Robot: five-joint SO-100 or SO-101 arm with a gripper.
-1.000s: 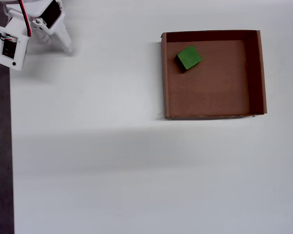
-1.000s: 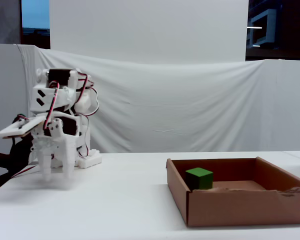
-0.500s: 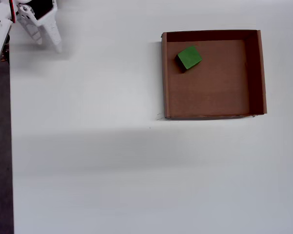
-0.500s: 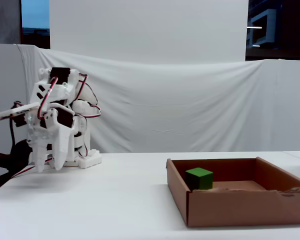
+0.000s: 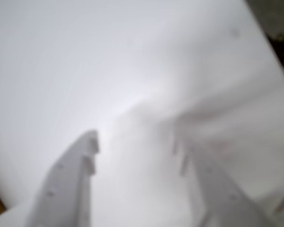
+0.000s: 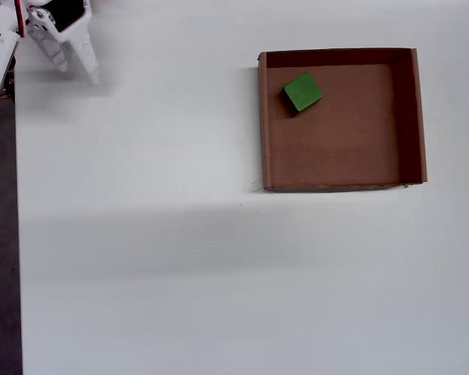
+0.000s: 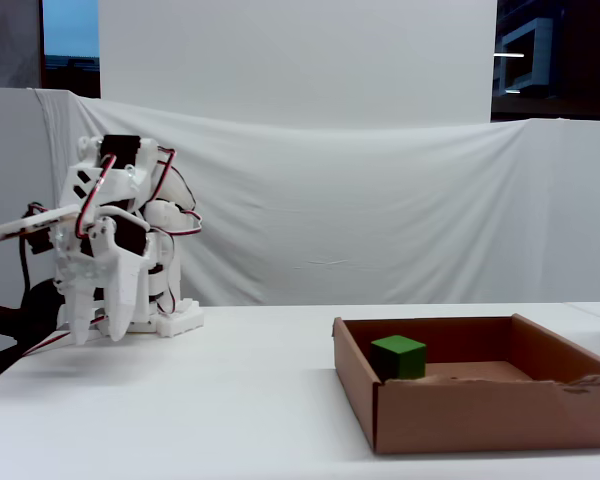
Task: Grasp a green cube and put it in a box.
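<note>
The green cube (image 6: 302, 91) lies inside the brown cardboard box (image 6: 263, 125), near its upper-left corner in the overhead view. In the fixed view the cube (image 7: 398, 356) shows over the box's front wall (image 7: 480, 420). My gripper (image 6: 78, 70) is folded back at the table's far left corner, far from the box, pointing down in the fixed view (image 7: 98, 335). In the blurred wrist view its fingers stand apart with only white table between them (image 5: 135, 142). It is open and empty. The cube does not show in the wrist view, and only a bit of the box does, at the lower-left corner.
The white table (image 6: 180, 258) spreads between the arm and the box. Its left edge (image 6: 17, 234) borders dark floor. A white cloth backdrop (image 7: 380, 200) hangs behind the table. The arm's base (image 7: 175, 320) stands at the back left.
</note>
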